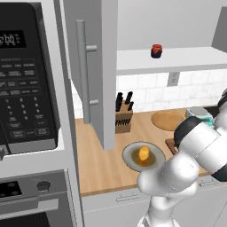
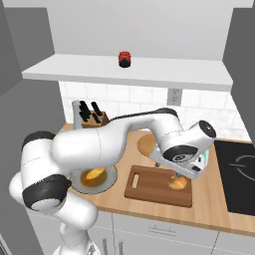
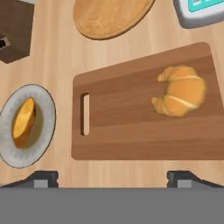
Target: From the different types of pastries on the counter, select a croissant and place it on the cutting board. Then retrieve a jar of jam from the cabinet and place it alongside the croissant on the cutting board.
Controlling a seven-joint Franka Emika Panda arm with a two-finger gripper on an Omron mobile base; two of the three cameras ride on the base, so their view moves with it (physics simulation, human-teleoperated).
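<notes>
Where counter (image 3: 57, 57) runs — croissant-topped cutting board (image 3: 127, 131)

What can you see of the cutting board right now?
The cutting board is a dark brown rectangular slab with wood grain, rounded corners and a slot handle cut through one end. It lies flat on the light wood counter, between the grey plate and the black cooktop. The croissant rests on the end away from the slot. The gripper hovers open above, touching nothing.

Base views flank arm, sharing counter (image 1: 102, 164); hand view straight down, close.
</notes>
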